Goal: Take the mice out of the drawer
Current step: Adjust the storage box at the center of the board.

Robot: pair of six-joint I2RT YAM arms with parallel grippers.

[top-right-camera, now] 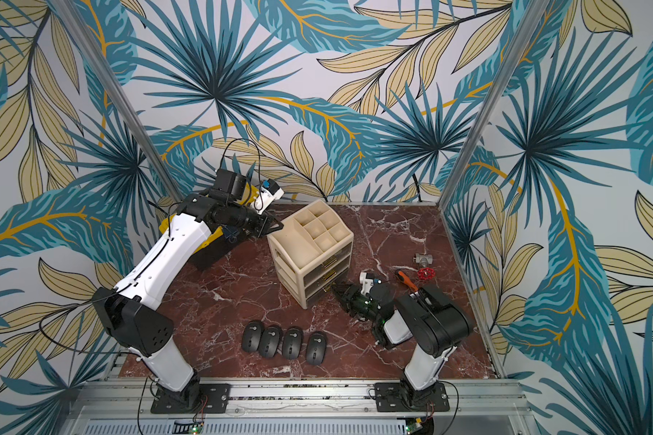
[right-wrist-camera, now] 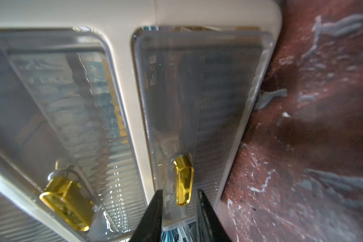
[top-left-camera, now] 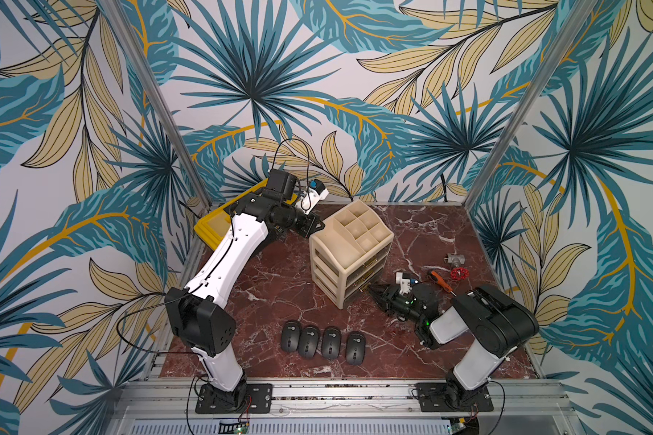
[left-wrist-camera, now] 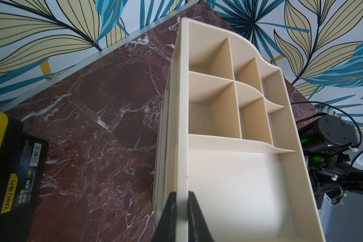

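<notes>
Mice (top-left-camera: 331, 342): four lying in row on tabletop (top-left-camera: 264, 286), rest unseen. Likely light, rigid, slick-shelled; pinching across narrow flanks looking safest. Left pincer (left-wrist-camera: 181, 196) clamping organizer rim (left-wrist-camera: 182, 104); right pincer (right-wrist-camera: 179, 191) straddling drawer handle (right-wrist-camera: 182, 178), jaws parted.

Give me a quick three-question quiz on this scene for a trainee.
1. How many dark grey oval computer mice lie on the red-brown marble table?
2. True or false: the left end effector holds a mouse.
3. The right end effector has open jaws flanking: A a mouse; B the gold metal handle of the clear bottom drawer; C nothing.
Key: 1 four; 2 false, it clamps the beige plastic drawer organiser's rim; 3 B.
</notes>
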